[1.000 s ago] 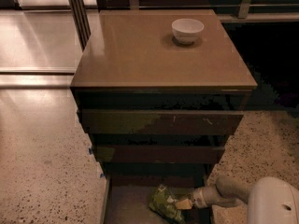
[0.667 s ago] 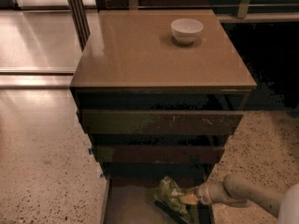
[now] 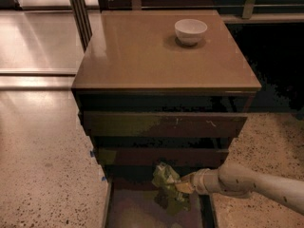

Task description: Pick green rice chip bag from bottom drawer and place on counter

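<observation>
Nearest me, the bottom drawer (image 3: pixel 135 212) is standing pulled out, its greyish floor showing at the left. Over it the gripper (image 3: pixel 184 186) is reaching in from the right on its pale arm (image 3: pixel 251 183), its fingers pinching shut on the right edge of the green bag (image 3: pixel 165 184). The bag is sitting crumpled and upright over the drawer's middle, its top overlapping the drawer front (image 3: pixel 142 156) above. Farther back, the counter (image 3: pixel 142 56) is carrying a white bowl (image 3: pixel 190 31) near its far right corner.
</observation>
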